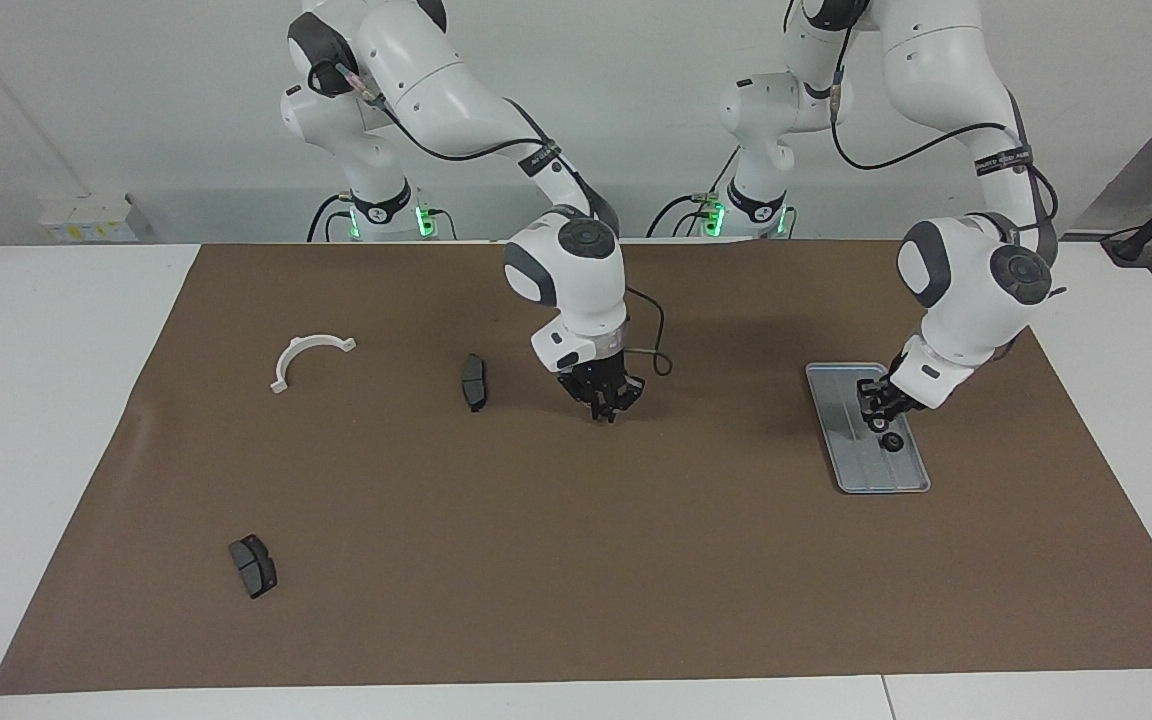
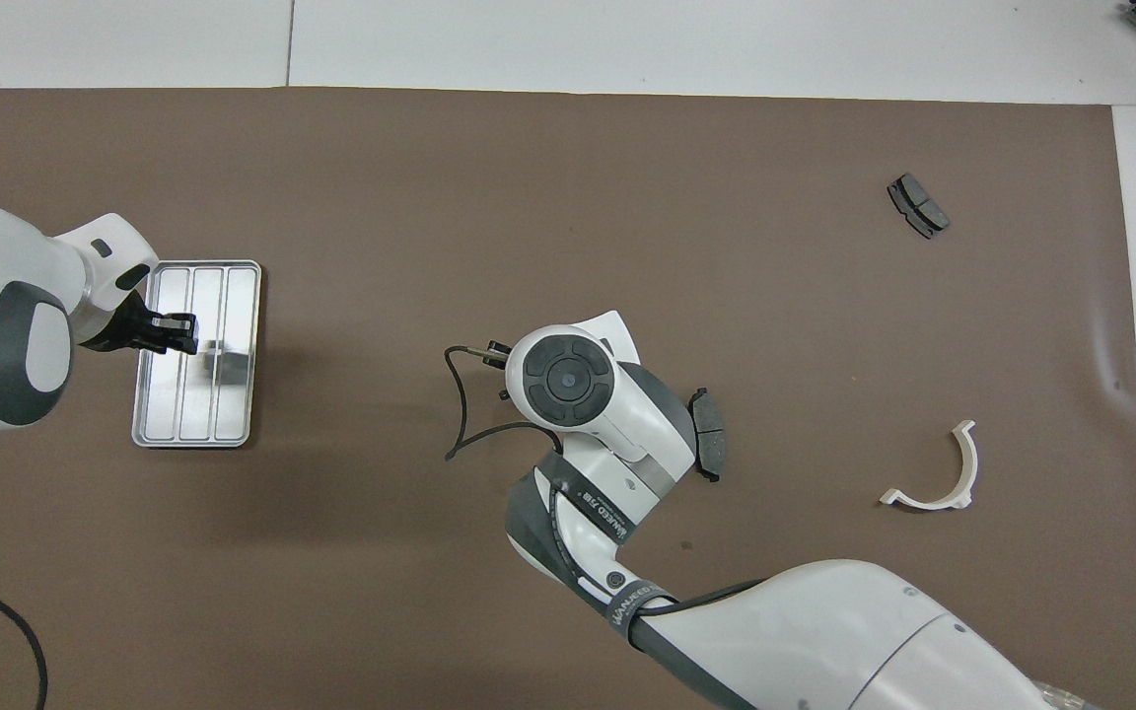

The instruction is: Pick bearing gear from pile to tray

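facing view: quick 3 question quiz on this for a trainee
1. Short answer: which part lies closest to the right gripper?
2. Multiple choice: what hangs over the tray? A) left gripper B) right gripper C) nothing
3. True or false: a gear already lies in the tray.

Key: 1. a pad; 2. A; 3. true
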### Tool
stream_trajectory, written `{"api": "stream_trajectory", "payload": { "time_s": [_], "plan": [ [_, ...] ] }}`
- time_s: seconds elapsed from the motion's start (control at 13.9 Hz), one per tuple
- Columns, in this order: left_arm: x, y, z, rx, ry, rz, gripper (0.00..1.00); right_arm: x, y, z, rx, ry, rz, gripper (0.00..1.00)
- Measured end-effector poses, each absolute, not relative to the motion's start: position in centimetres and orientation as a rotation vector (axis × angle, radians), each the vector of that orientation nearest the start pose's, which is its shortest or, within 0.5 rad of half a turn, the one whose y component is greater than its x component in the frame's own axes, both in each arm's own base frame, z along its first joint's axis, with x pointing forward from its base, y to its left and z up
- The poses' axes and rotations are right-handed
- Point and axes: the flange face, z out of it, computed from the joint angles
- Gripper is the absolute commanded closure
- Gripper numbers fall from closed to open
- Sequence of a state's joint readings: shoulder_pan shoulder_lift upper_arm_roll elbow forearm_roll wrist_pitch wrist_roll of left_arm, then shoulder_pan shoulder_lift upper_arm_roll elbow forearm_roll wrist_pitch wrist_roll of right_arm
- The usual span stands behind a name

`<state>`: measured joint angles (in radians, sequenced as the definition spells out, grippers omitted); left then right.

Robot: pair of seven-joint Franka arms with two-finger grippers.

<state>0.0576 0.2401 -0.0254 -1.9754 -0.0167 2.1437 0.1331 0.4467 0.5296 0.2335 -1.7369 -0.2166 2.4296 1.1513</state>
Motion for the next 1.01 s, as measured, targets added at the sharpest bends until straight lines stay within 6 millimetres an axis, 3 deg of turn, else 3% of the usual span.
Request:
{"api": "stream_trajectory", "payload": {
  "time_s": [0.14, 0.22, 0.36, 0.5, 0.79, 0.94, 1.01],
  "plan": [
    [58.0, 1.9, 33.5, -3.162, 0.164, 0.147, 0.69, 54.7, 41.3, 30.1, -2.962, 0.551, -0.229, 0.0],
    [57.5, 2.0, 33.2, -3.161, 0.182, 0.164, 0.61, 55.1, 40.9, 30.4, -2.956, 0.561, -0.238, 0.0],
    [56.8, 2.8, 32.7, -3.161, 0.235, 0.184, 0.31, 56.5, 39.5, 31.5, -2.947, 0.576, -0.27, 0.0],
    [56.5, 3.9, 32.8, -3.163, 0.254, 0.184, 0.05, 58.6, 35.7, 34.1, -2.974, 0.551, -0.304, 0.0],
    [57.5, 2.8, 34.4, -3.16, 0.276, 0.104, 0.05, 61.0, 26.1, 42.1, -3.094, 0.438, -0.333, 0.0],
    [58.6, -0.6, 36.1, -3.161, 0.215, 0.042, 0.05, 61.2, 22.5, 45.2, -3.136, 0.375, -0.342, 0.0],
    [58.9, -3.4, 36.8, -3.163, 0.169, 0.016, 0.05, 61.3, 20.9, 46.5, -3.151, 0.347, -0.348, 0.0]
  ]
}}
